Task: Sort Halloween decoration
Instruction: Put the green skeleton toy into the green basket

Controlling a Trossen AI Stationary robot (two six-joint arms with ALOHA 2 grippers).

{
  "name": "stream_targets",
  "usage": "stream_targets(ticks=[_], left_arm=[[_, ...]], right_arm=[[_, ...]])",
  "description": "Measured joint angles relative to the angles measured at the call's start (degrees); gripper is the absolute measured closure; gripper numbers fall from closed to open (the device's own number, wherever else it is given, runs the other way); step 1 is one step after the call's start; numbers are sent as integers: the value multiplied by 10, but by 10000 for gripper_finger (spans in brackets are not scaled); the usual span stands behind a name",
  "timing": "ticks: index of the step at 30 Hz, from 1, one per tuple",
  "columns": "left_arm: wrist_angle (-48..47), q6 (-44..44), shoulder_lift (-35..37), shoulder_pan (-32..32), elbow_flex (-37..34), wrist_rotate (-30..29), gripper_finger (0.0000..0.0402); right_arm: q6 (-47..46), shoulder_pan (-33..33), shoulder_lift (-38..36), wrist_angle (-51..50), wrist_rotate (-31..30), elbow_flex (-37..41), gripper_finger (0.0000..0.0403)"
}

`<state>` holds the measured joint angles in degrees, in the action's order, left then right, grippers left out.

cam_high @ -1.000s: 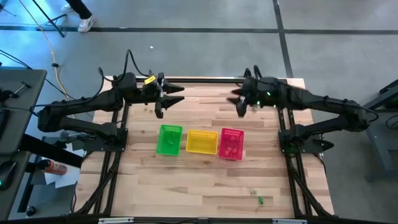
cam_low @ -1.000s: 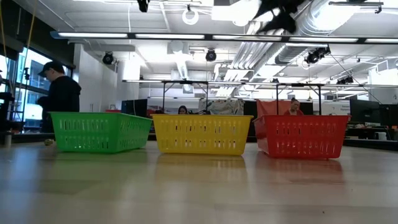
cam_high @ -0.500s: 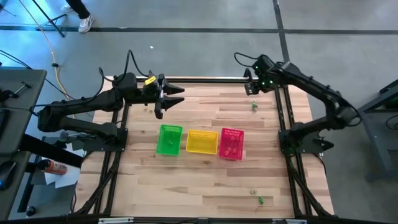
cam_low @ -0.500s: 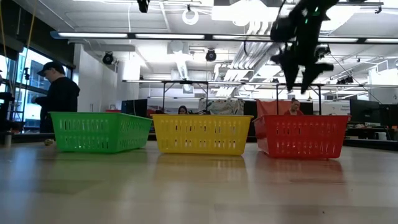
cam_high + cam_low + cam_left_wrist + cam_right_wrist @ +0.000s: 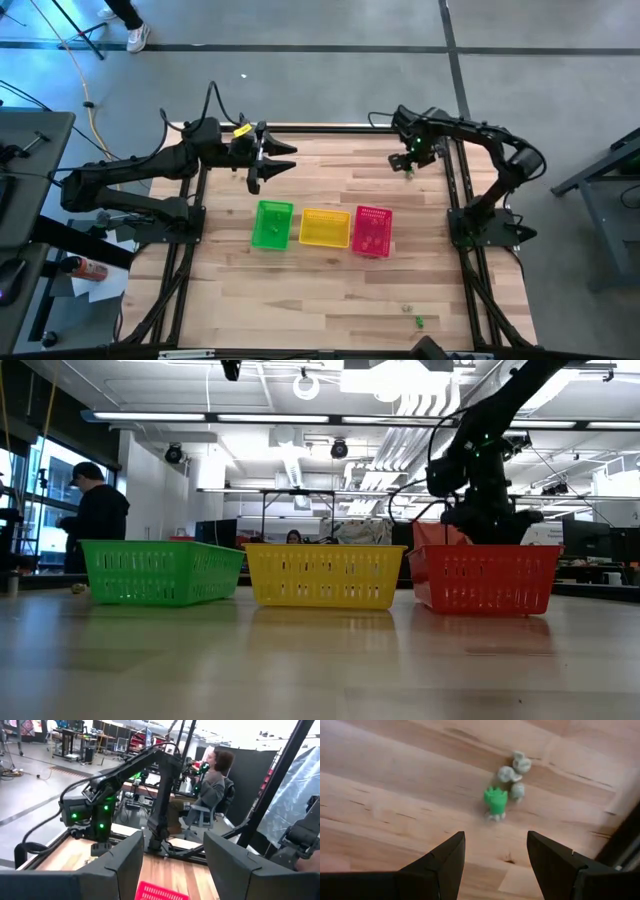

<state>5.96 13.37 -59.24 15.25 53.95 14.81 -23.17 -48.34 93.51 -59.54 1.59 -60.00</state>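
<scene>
The table (image 5: 330, 300) carries three baskets in a row: green (image 5: 272, 224), yellow (image 5: 324, 228), pink (image 5: 373, 231). Beyond the green basket, the left gripper (image 5: 268, 163) hangs with fingers wide. Beyond the pink basket, the right gripper (image 5: 492, 865), fingers wide and empty, hovers over a green trinket (image 5: 495, 800) touching pale trinkets (image 5: 512, 774).

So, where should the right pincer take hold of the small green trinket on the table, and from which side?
Probably across its green body, coming straight down from above. The trinket lies low on the wood with pale trinkets close beside it, so a side approach would likely push those. The right pincer is open, near it.
</scene>
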Motion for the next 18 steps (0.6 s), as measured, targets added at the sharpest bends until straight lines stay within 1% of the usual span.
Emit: stream_targets(ticks=[6, 13, 18], left_arm=[[-1, -3, 0, 1, 0, 0, 206], [-1, -4, 0, 1, 0, 0, 206], [-1, -4, 0, 1, 0, 0, 206]], right_arm=[[-1, 0, 2, 58, -1, 25, 194], [-1, 0, 3, 75, -25, 39, 194], [-3, 0, 3, 94, -28, 39, 199]])
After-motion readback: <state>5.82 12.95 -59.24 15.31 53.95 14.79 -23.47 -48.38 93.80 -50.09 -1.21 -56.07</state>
